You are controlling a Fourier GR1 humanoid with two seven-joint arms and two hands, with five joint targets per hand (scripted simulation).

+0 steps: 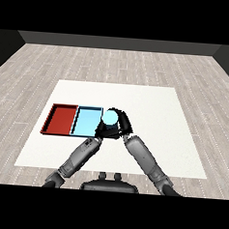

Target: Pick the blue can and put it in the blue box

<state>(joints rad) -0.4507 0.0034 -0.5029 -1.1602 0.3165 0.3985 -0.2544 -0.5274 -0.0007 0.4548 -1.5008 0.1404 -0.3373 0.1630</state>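
White surface spreads across a grey plank floor, and it carries everything else. Two trays lie side by side on its left part, touching along one edge: the red tray on the outside and the light blue tray nearer the middle. Both grey forearms come in from the lower corners and meet just beside the right edge of the light blue tray. The right forearm rises steeply toward that spot, and the left forearm slants up to the same place. The right hand is curled round the blue can, whose pale round top faces up between the black fingers. The can sits at the right rim of the light blue tray, partly overlapping it; whether it is above the tray or beside it is unclear. The left hand lies just below the can, close against the right hand, and its fingers cannot be made out.
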